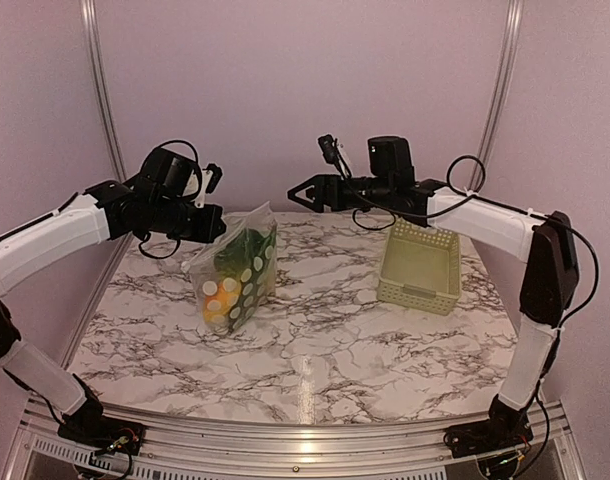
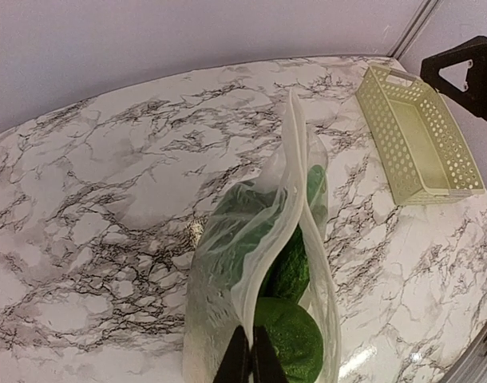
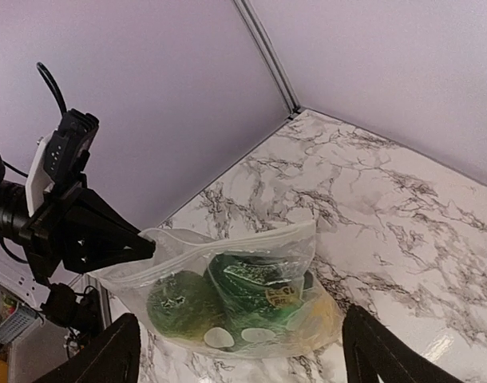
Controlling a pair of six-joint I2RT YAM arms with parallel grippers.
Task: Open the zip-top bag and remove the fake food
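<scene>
Left wrist view crops its jaws clamped on the zip-top bag (image 2: 227,271), fake food (image 2: 293,339) blurred inside; right jaws apart.

One zip-top bag (image 1: 237,272), one basket (image 1: 417,293), two tools: left tool (image 1: 218,227), right tool (image 1: 292,192).

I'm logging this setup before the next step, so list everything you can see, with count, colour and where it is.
zip-top bag: one, clear with white dots, standing left of centre on the table
fake food: several, green, orange and yellow, inside the bag; exact count hidden
basket: one, pale green, empty, right side of the table
table: one, white marble pattern
left end effector: one, black, shut on the bag's top corner
right end effector: one, black, open, raised between bag and basket
</scene>
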